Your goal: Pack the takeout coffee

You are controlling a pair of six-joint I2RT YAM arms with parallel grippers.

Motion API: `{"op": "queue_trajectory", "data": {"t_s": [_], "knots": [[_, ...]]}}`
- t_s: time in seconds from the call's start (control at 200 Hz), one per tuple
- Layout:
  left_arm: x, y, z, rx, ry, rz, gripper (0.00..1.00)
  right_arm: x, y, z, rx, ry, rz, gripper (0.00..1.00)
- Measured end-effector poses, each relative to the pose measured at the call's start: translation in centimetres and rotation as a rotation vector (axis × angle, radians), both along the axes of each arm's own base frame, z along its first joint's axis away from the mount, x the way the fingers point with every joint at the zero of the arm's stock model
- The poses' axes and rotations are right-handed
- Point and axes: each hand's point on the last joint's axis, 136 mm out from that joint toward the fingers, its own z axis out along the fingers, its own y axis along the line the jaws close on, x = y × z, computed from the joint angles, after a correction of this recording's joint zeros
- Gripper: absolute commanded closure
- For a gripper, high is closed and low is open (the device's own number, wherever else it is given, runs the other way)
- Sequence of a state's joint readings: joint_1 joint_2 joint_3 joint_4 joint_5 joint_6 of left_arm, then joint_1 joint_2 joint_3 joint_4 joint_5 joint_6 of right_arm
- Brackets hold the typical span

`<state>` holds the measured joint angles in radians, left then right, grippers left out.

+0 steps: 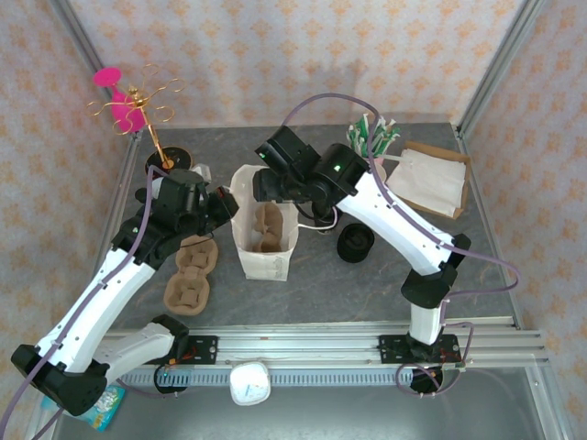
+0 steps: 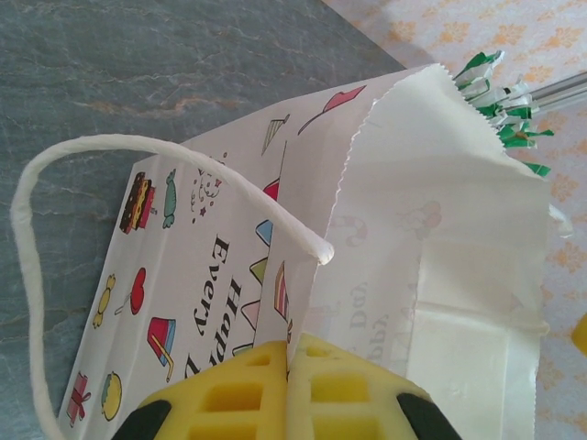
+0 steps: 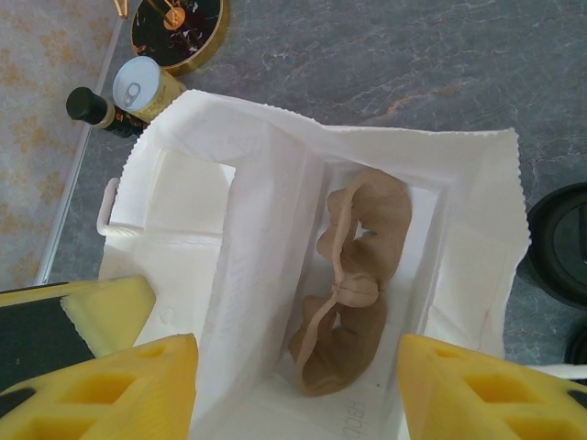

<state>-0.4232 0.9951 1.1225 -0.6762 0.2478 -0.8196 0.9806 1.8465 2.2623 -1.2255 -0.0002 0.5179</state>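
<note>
A white paper bag (image 1: pixel 266 257) with party prints stands open mid-table, and a brown cup carrier (image 3: pixel 362 275) lies inside it on edge. My left gripper (image 2: pixel 292 344) is shut on the bag's left rim (image 2: pixel 284 275), beside its cord handle (image 2: pixel 55 183). Above the bag's mouth hangs my right gripper (image 3: pixel 298 367), open, with nothing between its yellow fingers (image 3: pixel 119 390). In the top view the left gripper (image 1: pixel 229 203) sits at the bag's left edge and the right gripper (image 1: pixel 268 183) over its far end. The takeout coffee (image 1: pixel 355 243), a black round-topped cup, stands on the table right of the bag.
One more brown carrier lies left of the bag. A gold stand with pink discs (image 1: pixel 138 105) and small bottles (image 3: pixel 142 82) are at the back left. Flat paper bags (image 1: pixel 431 179) and green-white packets (image 1: pixel 371 137) lie back right. A metal rail (image 1: pixel 303 344) runs along the near edge.
</note>
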Motion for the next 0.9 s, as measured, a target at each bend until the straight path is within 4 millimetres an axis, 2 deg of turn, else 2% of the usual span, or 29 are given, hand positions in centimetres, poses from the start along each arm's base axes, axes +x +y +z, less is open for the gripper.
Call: {"op": "queue_trajectory", "data": {"t_s": [0.125, 0.44, 0.736, 0.901], "knots": [[0.2, -0.1, -0.3, 0.012, 0.007, -0.005, 1.00, 0.6, -0.4, 0.5, 0.021, -0.007, -0.011, 0.39], [0.5, 0.2, -1.0, 0.055, 0.019, -0.003, 1.00, 2.0, -3.0, 2.7, 0.067, -0.040, -0.069, 0.35], [0.7, 0.2, -1.1, 0.057, 0.023, -0.003, 1.00, 3.4, -4.8, 2.2, 0.056, -0.038, -0.121, 0.29], [0.7, 0.2, -1.0, 0.062, 0.020, -0.002, 1.00, 5.0, -6.9, 1.5, 0.024, -0.040, -0.188, 0.24]]}}
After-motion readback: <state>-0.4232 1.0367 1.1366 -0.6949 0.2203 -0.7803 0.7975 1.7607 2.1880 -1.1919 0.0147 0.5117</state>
